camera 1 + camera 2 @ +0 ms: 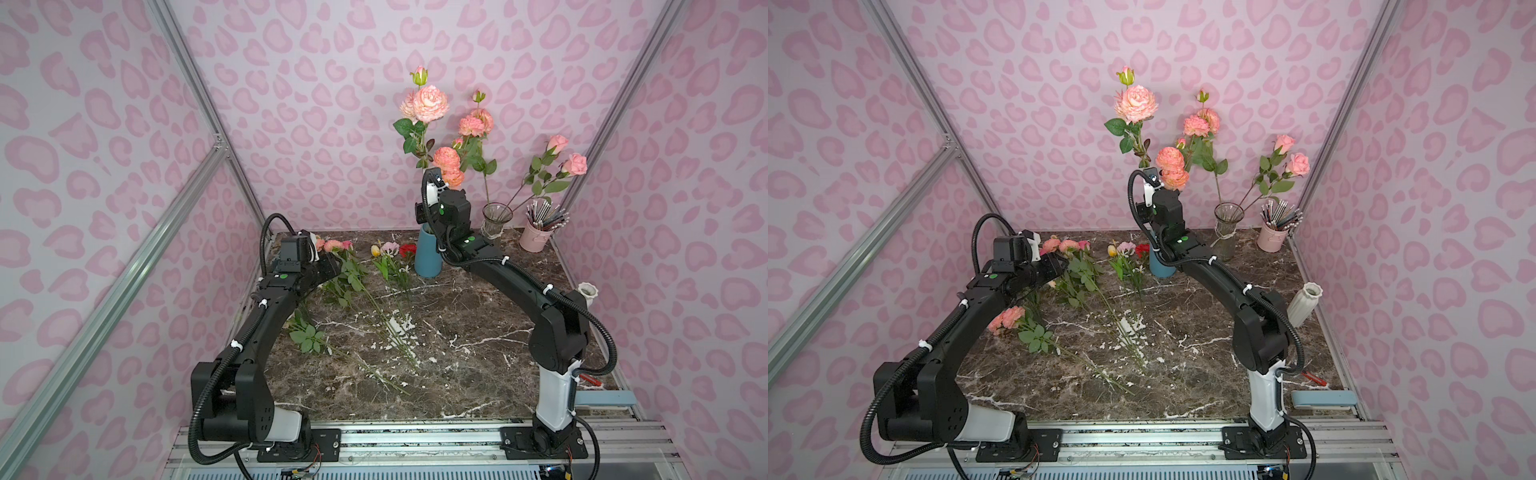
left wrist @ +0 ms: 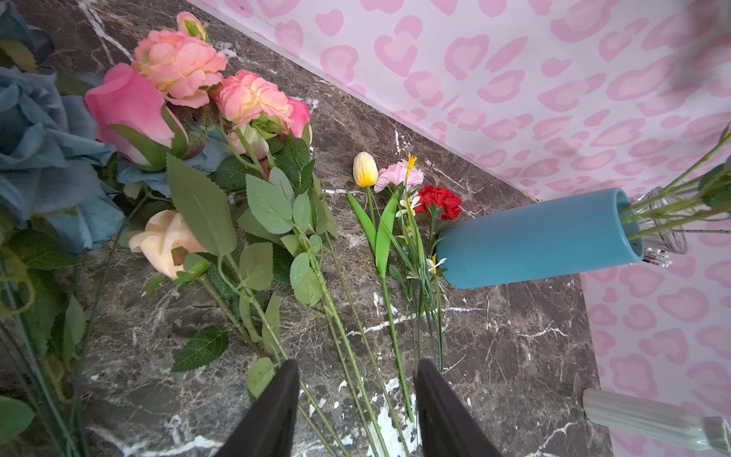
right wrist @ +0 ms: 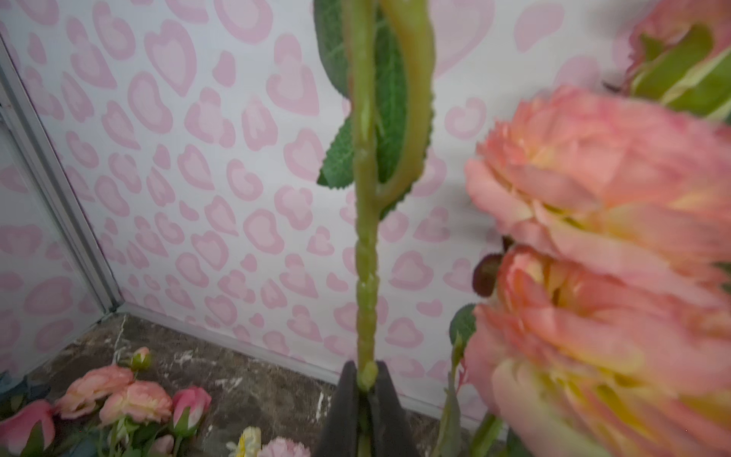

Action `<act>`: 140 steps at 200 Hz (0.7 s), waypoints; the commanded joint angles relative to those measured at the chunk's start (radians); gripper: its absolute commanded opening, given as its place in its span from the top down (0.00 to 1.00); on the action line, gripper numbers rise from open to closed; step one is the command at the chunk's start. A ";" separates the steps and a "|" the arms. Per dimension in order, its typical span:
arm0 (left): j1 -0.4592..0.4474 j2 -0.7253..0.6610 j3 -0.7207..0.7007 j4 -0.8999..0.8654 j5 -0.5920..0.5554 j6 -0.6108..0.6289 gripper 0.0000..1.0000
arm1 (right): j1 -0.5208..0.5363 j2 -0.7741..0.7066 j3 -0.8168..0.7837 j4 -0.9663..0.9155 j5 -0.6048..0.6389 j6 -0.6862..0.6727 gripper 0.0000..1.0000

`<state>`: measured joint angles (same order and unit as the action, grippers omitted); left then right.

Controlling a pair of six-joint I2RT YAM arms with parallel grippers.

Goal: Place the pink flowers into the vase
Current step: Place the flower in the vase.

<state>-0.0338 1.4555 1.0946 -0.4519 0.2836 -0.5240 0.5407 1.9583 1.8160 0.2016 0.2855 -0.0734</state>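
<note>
My right gripper (image 3: 366, 380) is shut on the green stem (image 3: 366, 257) of a tall spray of pink flowers (image 1: 430, 104) and holds it upright above the blue vase (image 1: 428, 257). The arm hides the stem's lower end in both top views. In the left wrist view green stems enter the mouth of the blue vase (image 2: 538, 237). More pink flowers (image 2: 178, 63) lie on the marble table (image 1: 478, 353) at the back left. My left gripper (image 2: 358, 366) hangs open over their long stems, touching none. Another pink spray (image 1: 1007, 318) lies beside the left arm.
A glass vase (image 1: 496, 220) holding pink roses and a pink pot of pencils (image 1: 538, 239) stand at the back right. A white ribbed vase (image 1: 588, 291) stands behind the right arm. A yellow tulip (image 2: 364, 170), red carnation (image 2: 439, 200) and blue rose (image 2: 39, 138) lie among the stems.
</note>
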 commanded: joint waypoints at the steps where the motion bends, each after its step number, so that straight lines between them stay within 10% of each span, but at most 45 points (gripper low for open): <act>1: 0.002 -0.001 -0.002 0.046 0.003 0.005 0.49 | -0.007 -0.019 -0.036 0.053 -0.017 0.042 1.00; 140: 0.002 0.003 -0.004 0.045 0.026 0.004 0.47 | -0.030 -0.014 -0.104 -0.136 -0.056 0.174 0.89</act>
<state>-0.0334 1.4555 1.0882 -0.4507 0.2981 -0.5240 0.5117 1.9423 1.6756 0.1658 0.2565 0.0586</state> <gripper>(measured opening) 0.530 0.086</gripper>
